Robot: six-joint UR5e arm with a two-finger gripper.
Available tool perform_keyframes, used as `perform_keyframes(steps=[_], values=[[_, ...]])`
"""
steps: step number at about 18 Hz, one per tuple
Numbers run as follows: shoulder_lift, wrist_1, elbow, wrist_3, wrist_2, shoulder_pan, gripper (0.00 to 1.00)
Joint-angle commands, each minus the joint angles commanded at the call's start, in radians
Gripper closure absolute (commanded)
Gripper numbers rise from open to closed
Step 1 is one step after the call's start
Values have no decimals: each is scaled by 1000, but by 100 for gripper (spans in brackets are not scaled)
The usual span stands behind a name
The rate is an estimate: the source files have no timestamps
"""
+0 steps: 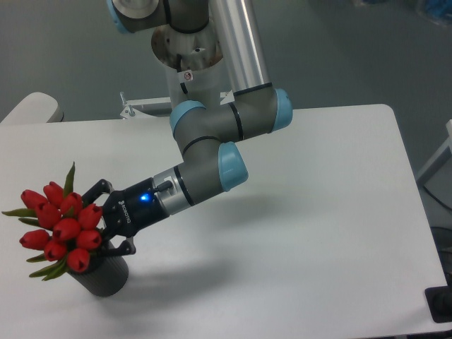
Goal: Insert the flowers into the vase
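The flowers point(62, 224), a tight bunch of red tulip buds with green leaves, lean to the left over the mouth of the vase point(107, 277). The vase is a dark grey cylinder standing near the table's front left corner. The buds cover most of its rim, and the stems are hidden behind them. My gripper point(104, 220) reaches in from the right, just above the vase, and is opening to let go of the bunch. One finger point(97, 189) shows above the bunch and the other sits by the vase top.
The white table point(304, 212) stretches to the right. My arm's base point(191, 49) stands at the back centre. A pale rounded object point(30, 109) lies beyond the table's left rear edge, and a black item point(441, 304) sits at the bottom right.
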Motion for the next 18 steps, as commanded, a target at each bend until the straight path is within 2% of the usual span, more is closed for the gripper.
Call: perform_keyframes(steps=[9, 12, 15, 18], values=[[-9, 0, -11, 2, 2, -2, 0], [6, 5, -29, 5, 8, 3, 0], [57, 6, -61, 12, 12, 38, 0], [133, 6, -148, 110, 14, 92, 0]])
